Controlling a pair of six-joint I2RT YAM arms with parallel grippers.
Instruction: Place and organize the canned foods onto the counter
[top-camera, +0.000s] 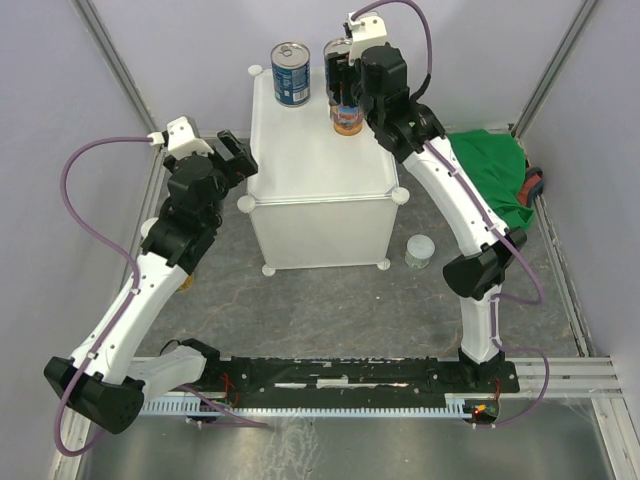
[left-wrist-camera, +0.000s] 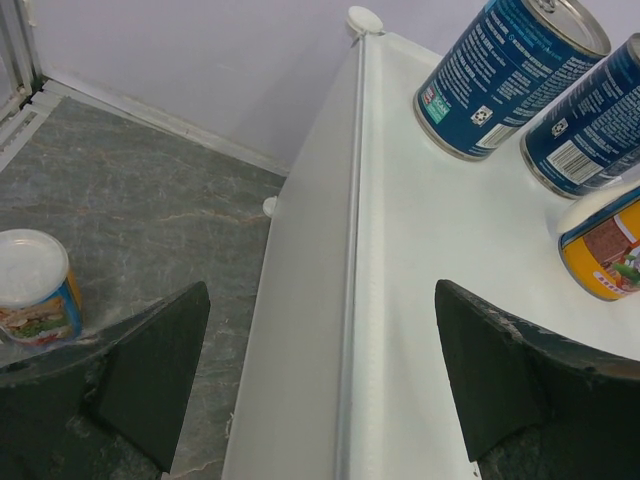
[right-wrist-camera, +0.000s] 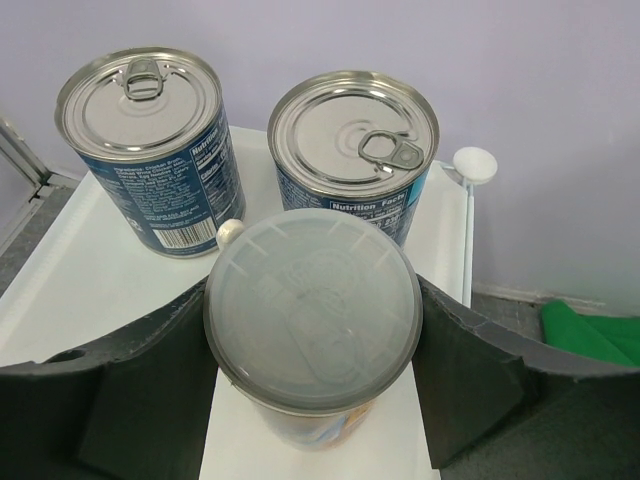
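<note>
Clamping the orange can (right-wrist-camera: 312, 320) by its white lid, the right pincer (right-wrist-camera: 312, 300) has a dark pad pressed against each side, at nine and three o'clock of the lid. In the top view, this pincer (top-camera: 345, 95) points nearly level over the far right part of the worktop (top-camera: 320, 170), with the orange can (top-camera: 347, 122) upright beneath it. I cannot tell whether the can's base touches the white surface.

Just beyond the held can, a blue can (right-wrist-camera: 150, 140) stands at eleven o'clock and a second blue can (right-wrist-camera: 355, 150) at one o'clock. Both are upright with their silver pull-tab tops up, near each other along the far edge.

The left pincer (left-wrist-camera: 322, 300) is released and holds nothing, its fingers spread wide. In the top view, it (top-camera: 243, 165) hovers at nine o'clock of the worktop, just beside the left edge. Its wrist camera looks along that edge, with the three cans at two o'clock. A white-lidded colourful can (left-wrist-camera: 35, 290) stands on the grey floor (left-wrist-camera: 150, 200) at nine o'clock of that view.

In the top view, a pale can (top-camera: 420, 250) stands on the floor at five o'clock of the worktop, just beside its near right corner. A green cloth (top-camera: 495, 175) lies at three o'clock.
</note>
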